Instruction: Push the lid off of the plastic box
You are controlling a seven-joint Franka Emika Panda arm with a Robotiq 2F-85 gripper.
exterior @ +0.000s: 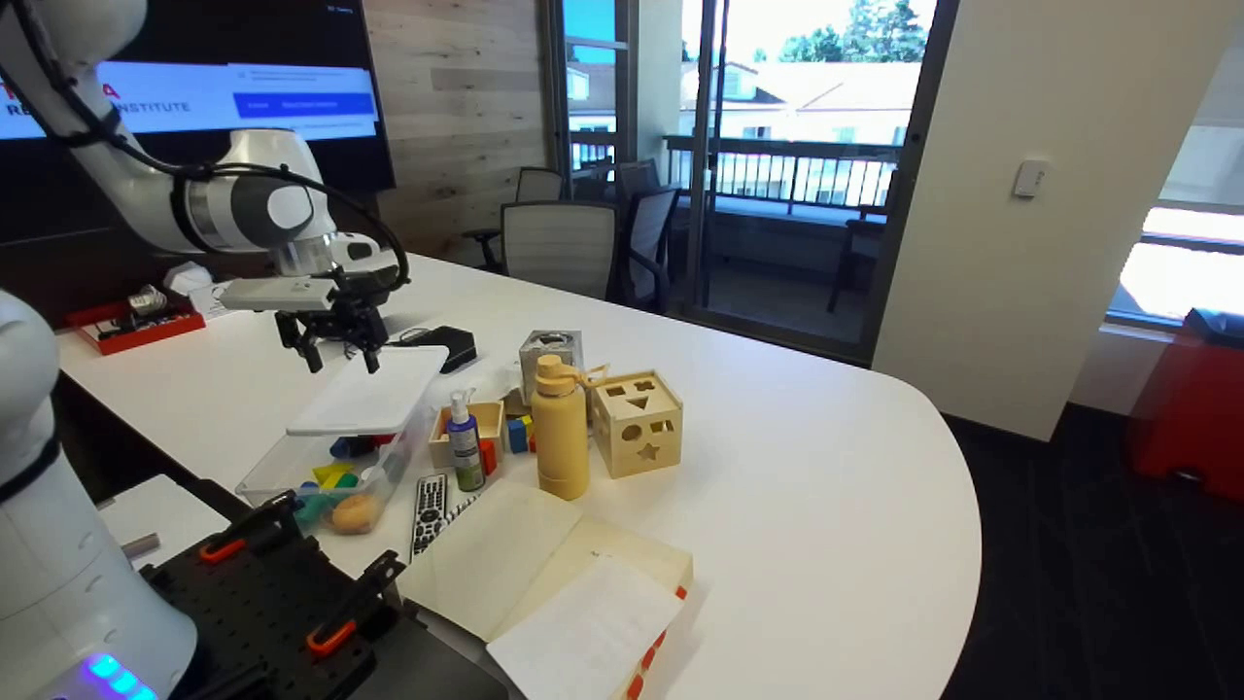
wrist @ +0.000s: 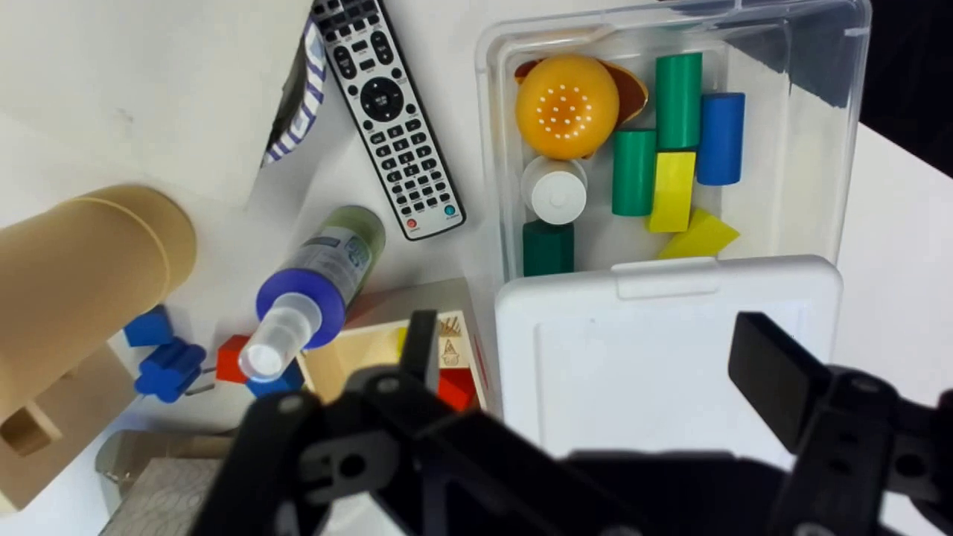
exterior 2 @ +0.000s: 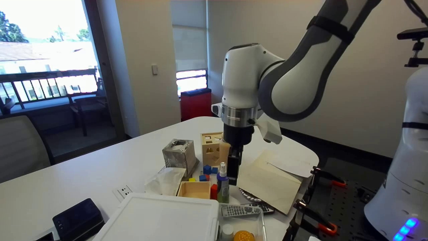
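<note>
In an exterior view, the claw [exterior: 342,366] is held above the table [exterior: 797,486], spread well apart with just air in the gap. The lid [exterior: 374,394] is laid across the far part of the clear box [exterior: 277,472], whose near end is uncovered, with coloured blocks [exterior: 331,473] and a toy bun [exterior: 356,512] seen inside.

In an exterior view, the claw is seen side-on, pointed down and raised clear of the lid; how widely it is parted cannot be told from there. The lid is shown in the foreground, with the box's uncovered end next to it.

In the wrist view, the two fingers [wrist: 778,380] are set wide apart: one is seen over the lid, the other over a wooden tray [wrist: 443,301] beside it. A remote [wrist: 394,126] and a spray bottle [wrist: 324,272] are placed near the box.
</note>
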